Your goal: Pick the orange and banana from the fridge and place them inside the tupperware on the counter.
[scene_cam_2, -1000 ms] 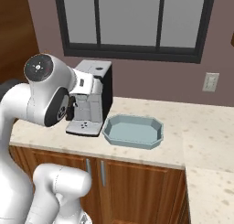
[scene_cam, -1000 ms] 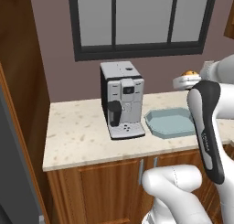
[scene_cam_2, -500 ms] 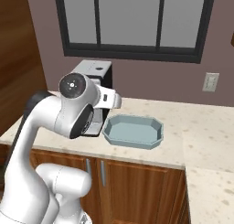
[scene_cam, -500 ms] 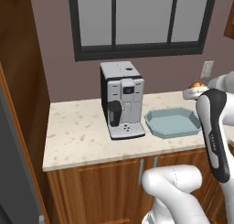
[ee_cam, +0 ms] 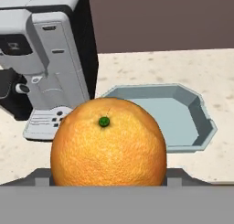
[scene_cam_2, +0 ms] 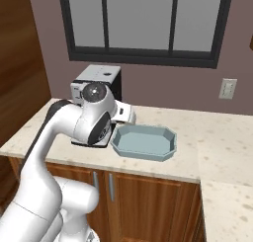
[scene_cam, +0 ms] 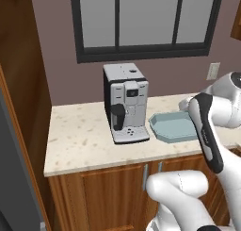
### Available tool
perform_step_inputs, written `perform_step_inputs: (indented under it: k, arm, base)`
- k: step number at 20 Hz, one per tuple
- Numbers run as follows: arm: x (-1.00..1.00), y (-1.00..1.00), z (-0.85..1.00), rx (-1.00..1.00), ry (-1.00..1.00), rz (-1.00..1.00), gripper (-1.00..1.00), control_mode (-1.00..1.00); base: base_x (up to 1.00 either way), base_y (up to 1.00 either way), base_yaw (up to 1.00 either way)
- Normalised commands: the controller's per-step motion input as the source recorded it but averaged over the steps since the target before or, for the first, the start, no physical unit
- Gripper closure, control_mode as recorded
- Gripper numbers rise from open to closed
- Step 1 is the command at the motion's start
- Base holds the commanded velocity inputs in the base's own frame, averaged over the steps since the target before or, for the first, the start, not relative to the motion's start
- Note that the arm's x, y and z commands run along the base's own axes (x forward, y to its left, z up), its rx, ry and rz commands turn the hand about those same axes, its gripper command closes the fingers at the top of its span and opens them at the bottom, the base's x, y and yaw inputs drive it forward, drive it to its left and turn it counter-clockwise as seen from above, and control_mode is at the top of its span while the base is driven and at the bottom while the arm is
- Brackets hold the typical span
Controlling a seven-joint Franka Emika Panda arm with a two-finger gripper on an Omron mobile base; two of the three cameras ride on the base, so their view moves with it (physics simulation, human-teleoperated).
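Pinching the orange, the jaws hang above the counter before the tupperware and coffee machine.

We can read no text, label or number; the coffee machine front shows marks too blurred to make out.

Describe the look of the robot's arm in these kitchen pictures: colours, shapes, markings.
The arm is glossy white with rounded, tube-like links. A dark grey to black band runs along the link in the left base view. The big joint has a round grey cap and a dark panel beneath it. No loose cables or lettering can be made out.
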Motion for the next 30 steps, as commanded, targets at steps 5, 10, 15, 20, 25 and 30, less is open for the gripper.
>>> perform_step_inputs:
  k: [5,10,15,20,25,30]
  arm:
    - [0.37,-0.09,-0.40,0.00,0.23,0.00,1.00,-1.00]
    - [0.51,-0.12,-0.48,0.00,0.18,0.00,1.00,-1.00]
    - [0.45,-0.24,-0.44,0.00,0.09,0.00,1.00,-1.00]
    - [0.27,-0.36,-0.41,0.00,0.01,0.00,1.00,-1.00]
    - [0.30,-0.30,-0.40,0.00,0.00,0.00,1.00,-1.00]
    - [0.41,-0.25,-0.34,0.00,0.00,0.00,1.00,-1.00]
  base:
    - [0.00,0.00,0.00]
    - [0.00,0.00,0.00]
    - [0.00,0.00,0.00]
    - [0.00,0.00,0.00]
    - [0.00,0.00,0.00]
    - [0.00,0.00,0.00]
